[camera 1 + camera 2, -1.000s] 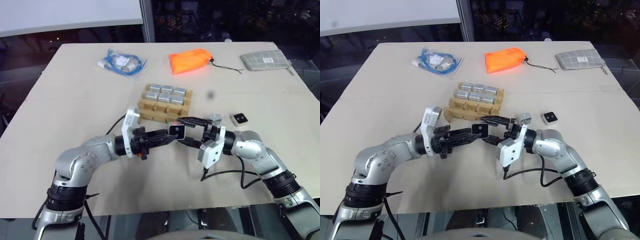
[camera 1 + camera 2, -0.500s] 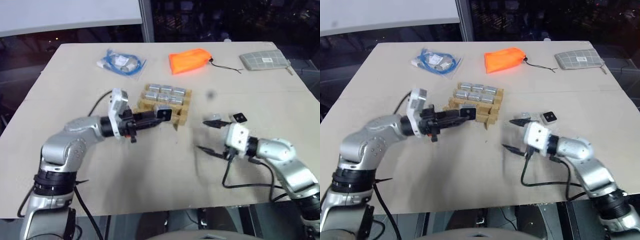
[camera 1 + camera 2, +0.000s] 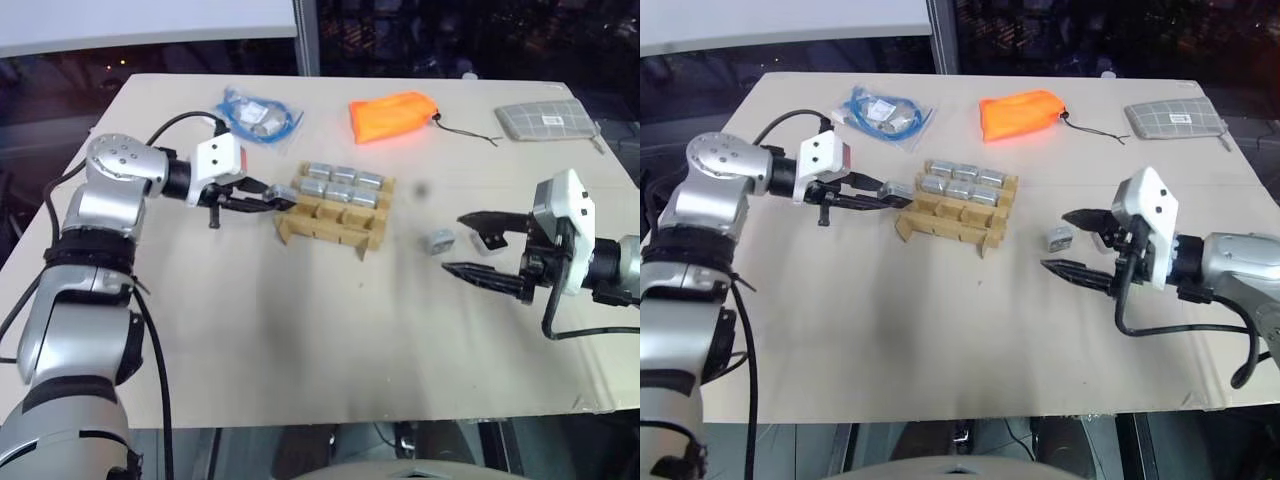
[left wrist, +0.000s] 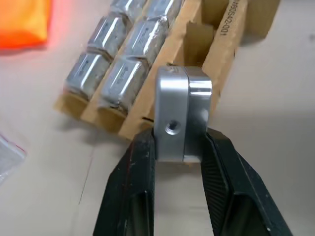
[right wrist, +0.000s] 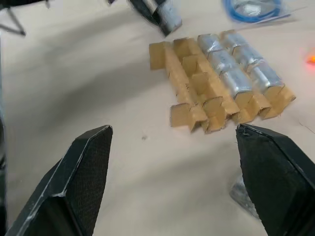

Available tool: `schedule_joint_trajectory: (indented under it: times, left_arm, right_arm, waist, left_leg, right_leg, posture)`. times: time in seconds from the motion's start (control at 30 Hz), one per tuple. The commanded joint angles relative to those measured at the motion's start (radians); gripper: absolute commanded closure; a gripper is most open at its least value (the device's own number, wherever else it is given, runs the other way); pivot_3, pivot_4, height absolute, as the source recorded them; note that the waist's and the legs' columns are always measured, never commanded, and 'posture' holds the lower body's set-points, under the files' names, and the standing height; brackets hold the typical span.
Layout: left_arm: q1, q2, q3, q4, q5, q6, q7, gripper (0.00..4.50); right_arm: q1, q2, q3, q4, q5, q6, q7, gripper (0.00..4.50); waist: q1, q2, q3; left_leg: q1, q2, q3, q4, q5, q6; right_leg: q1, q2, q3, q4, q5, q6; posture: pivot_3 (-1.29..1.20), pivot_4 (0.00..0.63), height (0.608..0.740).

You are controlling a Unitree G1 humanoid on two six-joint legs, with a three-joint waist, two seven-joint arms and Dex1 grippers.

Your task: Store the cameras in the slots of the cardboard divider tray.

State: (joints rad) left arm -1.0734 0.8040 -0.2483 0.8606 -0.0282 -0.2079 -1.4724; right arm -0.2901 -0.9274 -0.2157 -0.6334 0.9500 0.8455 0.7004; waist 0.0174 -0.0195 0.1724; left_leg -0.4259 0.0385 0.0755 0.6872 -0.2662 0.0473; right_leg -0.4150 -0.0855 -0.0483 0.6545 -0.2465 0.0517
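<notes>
Silver-grey camera (image 4: 179, 118) sits clamped in the left gripper (image 3: 272, 200), just short of the cardboard divider tray (image 3: 330, 221). Next it needs lowering into an empty near slot. Right gripper (image 3: 478, 245) hangs wide, holding nothing.

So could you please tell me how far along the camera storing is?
Six small silver-grey cameras already fill the far two rows of the tan cardboard divider tray. The left gripper holds a seventh camera beside the tray. Two loose cameras lie near the open right gripper, for the empty near row.
</notes>
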Motion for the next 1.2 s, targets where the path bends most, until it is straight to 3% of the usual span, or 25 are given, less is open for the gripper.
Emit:
schedule_joint_trajectory:
  times: [0.03, 0.43, 1.2]
  left_arm:
    - [-0.084, -0.033, -0.023, 0.131, 0.070, -0.120, -0.031, 3.73]
    - [-0.299, -0.133, -0.084, 0.371, 0.249, -0.255, -0.051, 3.73]
    - [-0.420, -0.191, -0.141, 0.440, 0.437, -0.288, 0.026, 3.73]
  right_arm:
    - [-0.013, 0.011, -0.025, -0.053, 0.032, 0.016, -0.058, 0.53]
    - [-0.042, 0.024, -0.032, -0.088, 0.094, 0.047, -0.174, 0.53]
    - [-0.042, 0.055, 0.007, -0.111, 0.084, 0.025, -0.233, 0.53]
  waist:
    - [0.000, -0.001, 0.000]
    - [-0.003, -0.001, 0.001]
    - [-0.004, -0.003, 0.002]
  left_leg:
    - [-0.003, 0.000, -0.001, 0.001, 0.000, 0.000]
    - [-0.005, 0.000, -0.006, 0.006, -0.002, 0.004]
    - [-0.006, 0.000, -0.007, 0.006, -0.002, 0.004]
  right_leg:
    - [-0.002, 0.000, -0.001, 0.000, 0.000, 0.000]
    - [-0.001, -0.001, -0.006, 0.004, 0.000, 0.001]
    - [-0.001, -0.001, -0.006, 0.003, 0.000, 0.001]
  posture:
    - [0.00, 0.150, 0.740]
    - [0.00, 0.150, 0.740]
    - [0.00, 0.150, 0.740]
